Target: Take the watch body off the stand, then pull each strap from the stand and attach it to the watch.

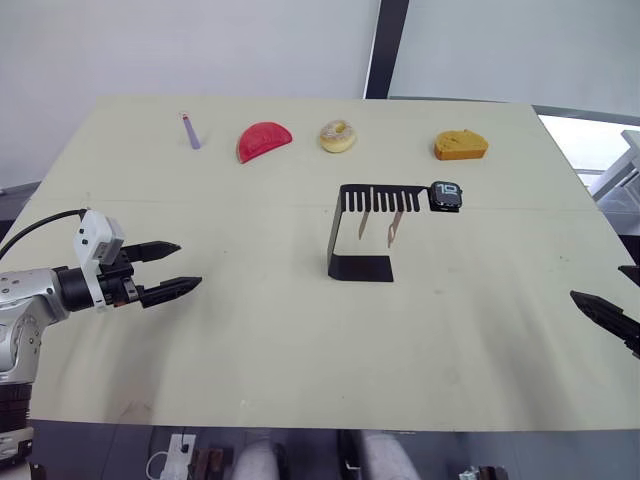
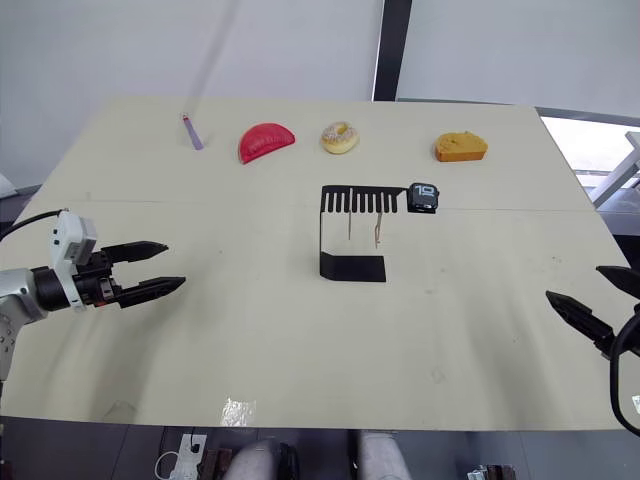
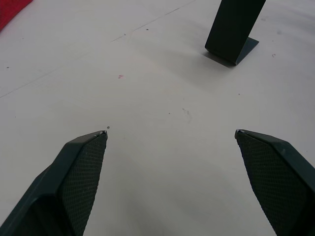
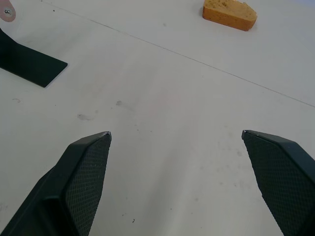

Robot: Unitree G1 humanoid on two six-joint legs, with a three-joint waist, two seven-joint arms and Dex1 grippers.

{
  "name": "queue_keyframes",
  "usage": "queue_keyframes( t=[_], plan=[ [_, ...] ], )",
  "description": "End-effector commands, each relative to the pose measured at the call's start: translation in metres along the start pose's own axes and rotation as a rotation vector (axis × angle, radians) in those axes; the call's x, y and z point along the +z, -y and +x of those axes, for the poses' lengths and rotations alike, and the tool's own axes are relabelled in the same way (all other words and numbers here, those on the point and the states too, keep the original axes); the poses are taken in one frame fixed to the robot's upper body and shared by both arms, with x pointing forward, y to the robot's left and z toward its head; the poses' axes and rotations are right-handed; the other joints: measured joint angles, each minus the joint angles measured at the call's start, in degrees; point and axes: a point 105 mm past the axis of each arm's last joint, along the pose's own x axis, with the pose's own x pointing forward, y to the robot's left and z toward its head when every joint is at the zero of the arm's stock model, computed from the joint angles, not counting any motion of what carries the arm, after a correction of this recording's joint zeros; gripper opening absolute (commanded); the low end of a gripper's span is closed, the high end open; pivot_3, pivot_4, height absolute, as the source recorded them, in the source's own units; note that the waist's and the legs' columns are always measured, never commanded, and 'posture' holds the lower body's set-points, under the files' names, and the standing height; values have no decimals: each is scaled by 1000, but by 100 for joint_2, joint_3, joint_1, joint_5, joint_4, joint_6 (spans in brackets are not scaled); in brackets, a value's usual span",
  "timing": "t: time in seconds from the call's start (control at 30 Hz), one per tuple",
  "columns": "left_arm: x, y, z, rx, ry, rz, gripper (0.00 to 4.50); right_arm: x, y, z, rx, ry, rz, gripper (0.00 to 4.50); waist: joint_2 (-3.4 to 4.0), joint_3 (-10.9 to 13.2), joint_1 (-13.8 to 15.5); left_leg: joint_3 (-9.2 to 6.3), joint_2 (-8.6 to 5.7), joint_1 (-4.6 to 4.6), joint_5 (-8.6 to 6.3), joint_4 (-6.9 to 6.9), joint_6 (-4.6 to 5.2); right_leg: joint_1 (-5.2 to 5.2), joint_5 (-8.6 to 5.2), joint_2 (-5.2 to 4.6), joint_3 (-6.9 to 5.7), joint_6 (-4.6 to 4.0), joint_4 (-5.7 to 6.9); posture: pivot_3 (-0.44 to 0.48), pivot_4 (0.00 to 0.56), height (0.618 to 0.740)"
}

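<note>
The stand [image 1: 358, 232] sits upright near the middle of the pale table [image 1: 300, 360], its flat foot resting on the tabletop and its slotted top arm running to the right. The watch body [image 1: 446, 195] is mounted at the right end of that arm, its dark screen showing white digits. Two pinkish-tan straps hang from the comb slots: the left strap [image 1: 365, 224] and the right strap [image 1: 394, 229], side by side and apart from each other (both dangle free above the table, right of the stand's upright).

The left gripper [image 1: 172, 268] hovers over the left part of the table, well apart from the stand, its two black fingers spread with nothing between them; the left wrist view shows bare tabletop between its fingers [image 3: 81, 172] and the stand's foot farther on. The right gripper [image 2: 592, 302] is at the right edge of the table, also well away from the stand, and its fingers [image 4: 86, 167] stand wide apart and empty.

Along the far side of the table lie a purple stick [image 1: 190, 131], a red half-round piece [image 1: 262, 140], a doughnut [image 1: 337, 136] and an orange-yellow bread-like piece [image 1: 460, 146], from left to right.
</note>
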Motion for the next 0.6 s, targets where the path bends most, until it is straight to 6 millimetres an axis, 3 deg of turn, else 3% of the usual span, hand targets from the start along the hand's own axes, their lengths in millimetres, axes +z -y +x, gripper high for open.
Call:
queue_keyframes(
  t=[0.03,0.4,0.6],
  plan=[
    [7,3,0,-18,10,29,4469,7,-2,1,-17,28,-25,4500,0,0,0,0,0,0,0,0,0,0,0,0,0,0,0,0,150,737],
    [10,3,9,-8,17,52,4469,8,0,9,-86,26,-71,4500,0,0,4,0,0,-1,1,2,0,0,0,0,0,0,1,0,150,737],
    [40,27,27,-139,94,77,4469,25,-22,15,-150,111,-74,4500,0,-1,7,-3,1,-2,3,7,-4,-1,0,0,-1,0,8,0,150,737]
  ],
)
